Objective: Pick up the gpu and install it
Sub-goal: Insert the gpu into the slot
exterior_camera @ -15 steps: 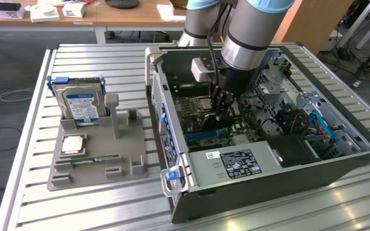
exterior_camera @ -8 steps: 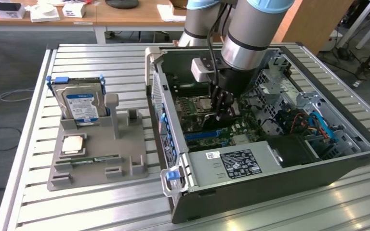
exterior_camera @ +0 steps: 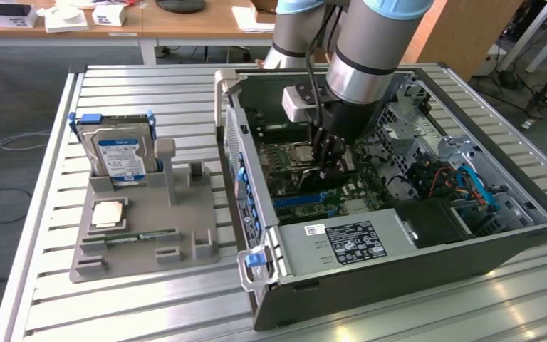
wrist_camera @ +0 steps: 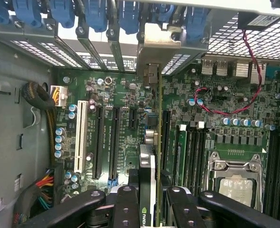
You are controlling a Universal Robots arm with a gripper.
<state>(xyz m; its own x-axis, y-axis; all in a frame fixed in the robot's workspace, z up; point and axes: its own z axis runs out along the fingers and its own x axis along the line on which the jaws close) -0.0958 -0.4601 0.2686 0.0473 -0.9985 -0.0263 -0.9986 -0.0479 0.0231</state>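
Installation is the step in hand. The black-fingered pincer point(exterior_camera: 330, 158) is clamped on the gpu point(exterior_camera: 323, 179), a thin flat dark card held on edge, down inside the open black computer case point(exterior_camera: 397, 285) at the middle of the exterior frame.

Seen from the wrist, the pincer point(wrist_camera: 149, 194) has fingers point(wrist_camera: 126, 204) on either face of the gpu point(wrist_camera: 147, 166). The card's silver end bracket point(wrist_camera: 159, 45) sits by the row of blue plastic clips point(wrist_camera: 126, 14). The card stands over the green motherboard point(wrist_camera: 126, 90), beside the long black slots point(wrist_camera: 114, 142); I cannot tell whether its edge has entered one.

Seating it, I judge, calls for a straight press with edge and slot in line. The grey power supply point(exterior_camera: 350, 242) and a red wire point(wrist_camera: 216, 102) lie near.

On the slatted metal tabletop point(exterior_camera: 112, 313), at the exterior view's left, a grey fixture point(exterior_camera: 150, 249) carries a silver hard drive with blue label point(exterior_camera: 120, 153).
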